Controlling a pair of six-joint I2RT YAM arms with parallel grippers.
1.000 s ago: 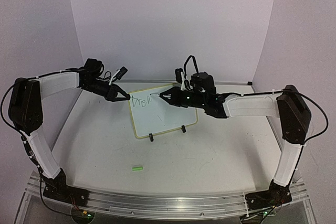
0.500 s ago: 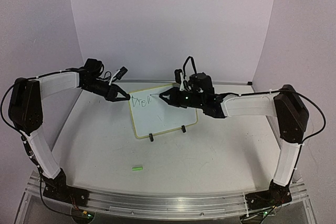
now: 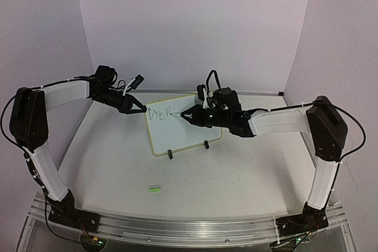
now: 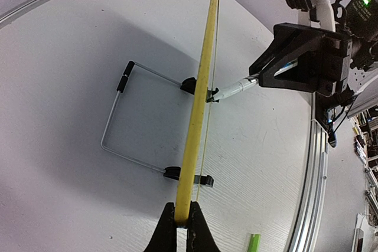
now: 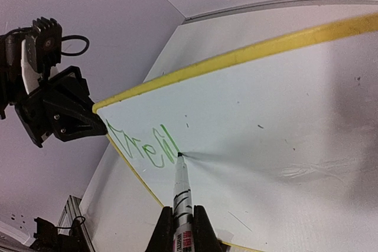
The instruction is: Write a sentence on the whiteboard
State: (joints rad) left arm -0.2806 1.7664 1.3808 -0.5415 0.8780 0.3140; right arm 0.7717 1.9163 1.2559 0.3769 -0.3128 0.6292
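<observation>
The whiteboard (image 3: 190, 133) stands tilted on the table, its yellow frame edge-on (image 4: 201, 98) in the left wrist view. My left gripper (image 3: 143, 110) (image 4: 183, 212) is shut on the board's upper left corner. My right gripper (image 3: 185, 114) (image 5: 182, 213) is shut on a white marker (image 5: 179, 182) (image 4: 234, 90), whose tip touches the board just right of the green writing. The sentence (image 3: 160, 112) (image 5: 143, 146) is a few scrawled green letters near the top left corner.
A green marker cap (image 3: 155, 189) (image 4: 253, 242) lies on the table in front of the board. Two black feet (image 3: 170, 154) and a wire stand (image 4: 112, 116) prop the board. Purple walls close the back and both sides.
My right gripper has shifted slightly down with the marker, and the green writing has gained a stroke on its right end. The left arm has not moved.
</observation>
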